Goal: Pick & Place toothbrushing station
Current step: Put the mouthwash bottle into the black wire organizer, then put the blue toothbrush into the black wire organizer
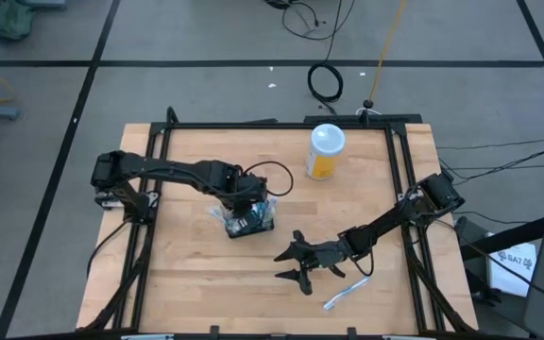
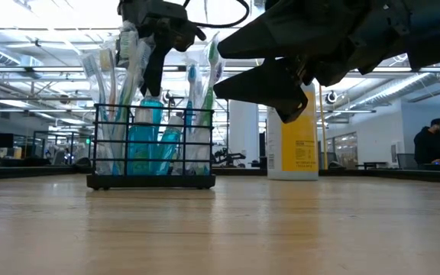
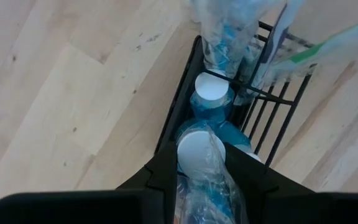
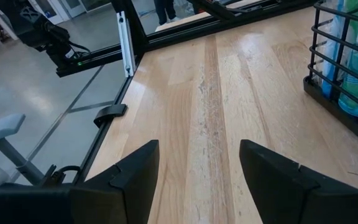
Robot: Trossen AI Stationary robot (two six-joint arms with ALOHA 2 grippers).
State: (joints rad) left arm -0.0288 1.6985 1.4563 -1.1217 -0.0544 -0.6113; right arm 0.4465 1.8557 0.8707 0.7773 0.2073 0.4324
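Table (image 1: 196, 274): pale wood, smooth, faint sheen. Basket (image 2: 151, 145): matt black wire. Toothbrushes (image 2: 109, 92): glossy clear plastic wrap. Bottle (image 1: 325, 151): plastic.

Toothbrushes (image 2: 121, 107) and small blue bottles in basket (image 2: 151, 182), mid-table (image 1: 196, 274).

Both arms are showing matte black, built from slim jointed segments. Left arm (image 1: 173, 172) is carrying a black cable looping off its wrist. Right arm (image 1: 399, 219) is ending in a right gripper (image 1: 302, 265) with two flat, wedge-shaped black fingers (image 4: 132, 174). Left gripper (image 3: 194, 180) fingers are looking the same: plain black, no markings visible.
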